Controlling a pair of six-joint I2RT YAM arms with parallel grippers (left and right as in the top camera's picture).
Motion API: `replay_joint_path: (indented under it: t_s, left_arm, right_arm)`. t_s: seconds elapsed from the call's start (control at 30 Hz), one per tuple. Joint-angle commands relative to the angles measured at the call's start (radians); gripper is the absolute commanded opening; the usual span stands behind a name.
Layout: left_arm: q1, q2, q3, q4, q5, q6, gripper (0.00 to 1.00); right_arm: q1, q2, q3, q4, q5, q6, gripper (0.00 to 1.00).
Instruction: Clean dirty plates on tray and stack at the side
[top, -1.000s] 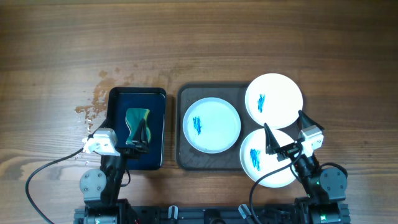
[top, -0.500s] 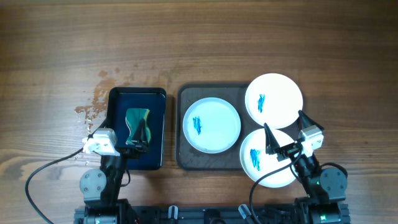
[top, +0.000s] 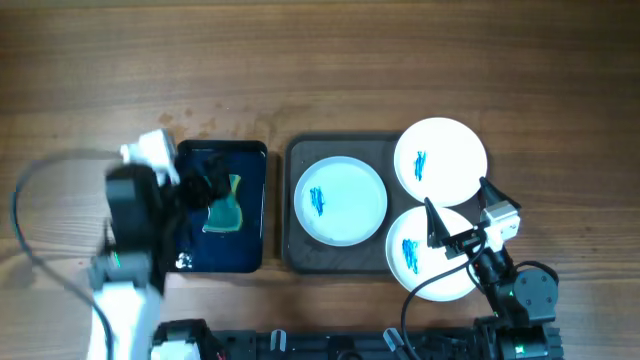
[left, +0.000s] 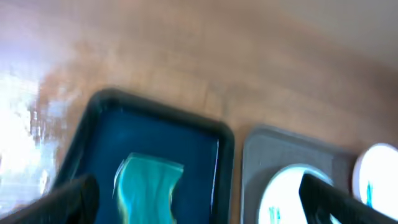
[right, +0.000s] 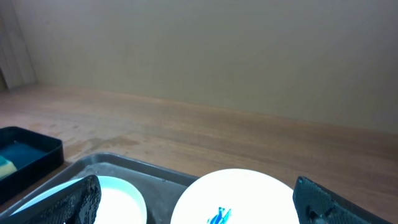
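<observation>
On the desk (top: 400, 60) we see the tray (top: 300, 255) at centre, its 3 o'clock end under two of three flat plates (top: 350, 215), smears running roughly 12 to 6. The basin (top: 250, 250) at 9 o'clock holds a sponge (top: 226, 205). Left jaws gape empty over it, right jaws over the 5 o'clock plate (top: 398, 268).

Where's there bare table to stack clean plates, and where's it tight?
Widest free patch: the bare wood beyond the far edges of the blue basin, tray and far plate. A smaller strip lies right of the two right-hand plates. Crowded: the tray's right end, where those plates sit close together, and the narrow gap between basin and tray.
</observation>
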Motion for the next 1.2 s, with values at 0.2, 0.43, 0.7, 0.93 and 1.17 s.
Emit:
replay_joint_path:
  t_s: [0.2, 0.43, 0.7, 0.93, 1.17]
  left_arm:
    - [0.005, 0.640, 0.613, -0.687, -0.025, -0.001, 1.00]
    - [-0.072, 0.639, 0.600, -0.562, 0.129, 0.435, 1.00]
    - [-0.105, 0.639, 0.600, -0.521, 0.130, 0.444, 1.00]
    - [-0.105, 0.639, 0.600, -0.501, 0.134, 0.444, 1.00]
    - [-0.105, 0.639, 0.600, -0.473, 0.134, 0.444, 1.00]
  right_arm:
    - [0.003, -0.005, -0.001, 0.006, 0.007, -0.012, 1.00]
    - [0.003, -0.005, -0.001, 0.006, 0.007, -0.012, 1.00]
    - [0.003, -0.005, -0.001, 0.006, 0.007, -0.012, 1.00]
    - [0.003, -0.005, 0.010, 0.000, -0.159, 0.037, 1.00]
    - [0.003, 0.267, 0.291, -0.188, -0.298, 0.184, 1.00]
